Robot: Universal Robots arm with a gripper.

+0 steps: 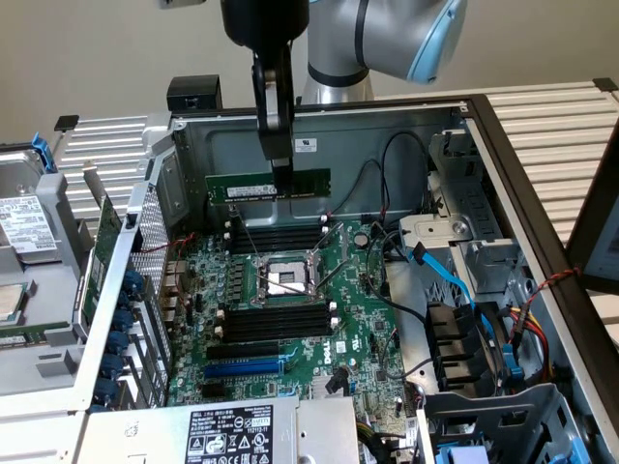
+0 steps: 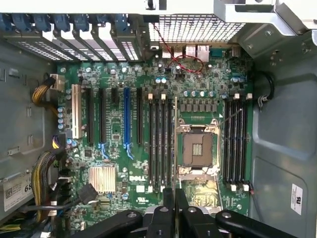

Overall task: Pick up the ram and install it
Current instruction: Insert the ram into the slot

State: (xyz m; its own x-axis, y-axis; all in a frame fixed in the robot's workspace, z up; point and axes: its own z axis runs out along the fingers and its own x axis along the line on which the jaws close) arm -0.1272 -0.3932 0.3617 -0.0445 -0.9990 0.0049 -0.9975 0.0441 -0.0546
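pincer (image 1: 281, 179): clamped on the ram (image 1: 237, 187) | ram: hung above the motherboard (image 1: 358, 319) (pickup done) | install: was not yet seated in a memory slot (image 1: 280, 239)

We find open air over the green motherboard (image 1: 353, 300) — its near black memory slots (image 1: 276, 324) lie clear; over the far ones hangs the thin green ram stick (image 1: 242, 186), grey steel case wall (image 1: 348, 130) behind.
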